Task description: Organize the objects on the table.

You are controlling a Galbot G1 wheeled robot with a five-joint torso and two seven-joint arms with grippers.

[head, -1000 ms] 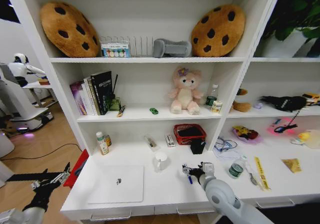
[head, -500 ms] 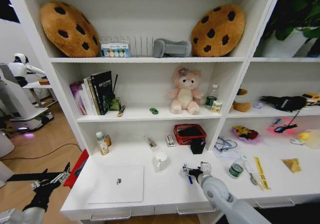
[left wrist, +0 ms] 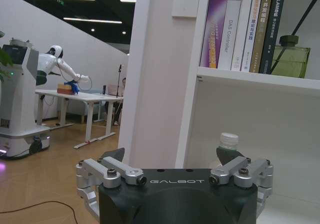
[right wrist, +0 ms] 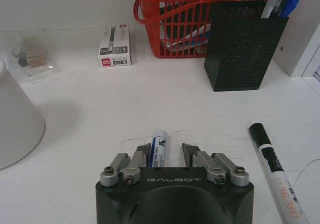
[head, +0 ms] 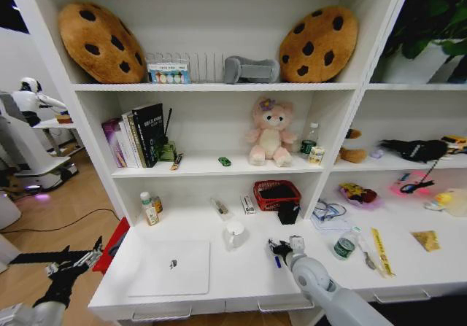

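In the head view, the white table [head: 241,271] ran across the lower half of the scene. A silver laptop [head: 172,268] lay closed at about seven o'clock from the table's middle, with a white mug [head: 234,233] just beside it toward one o'clock. The right claw [head: 279,250] sat low over the tabletop at three o'clock from the mug, above a blue pen [head: 277,261]. A yellow ruler [head: 381,251] lay well apart at three o'clock from that claw. A tiny green toy [head: 225,161] rested on the shelf at twelve o'clock from the mug. The left claw [head: 82,257] hung off the table's left end, above the wooden floor.

In the left wrist view, the left claw [left wrist: 175,171] stood spread, holding nothing, with books [left wrist: 240,26] on a shelf beyond it.

In the right wrist view, the right claw [right wrist: 172,155] was spread, its fingers either side of the blue pen [right wrist: 158,147] lying on the table, not pinching it. A black marker [right wrist: 275,171] lay near, toward the black mesh pen holder [right wrist: 245,51]. A red basket [right wrist: 175,23] stood just beside that holder, and the mug [right wrist: 15,124] sat at the frame's edge.
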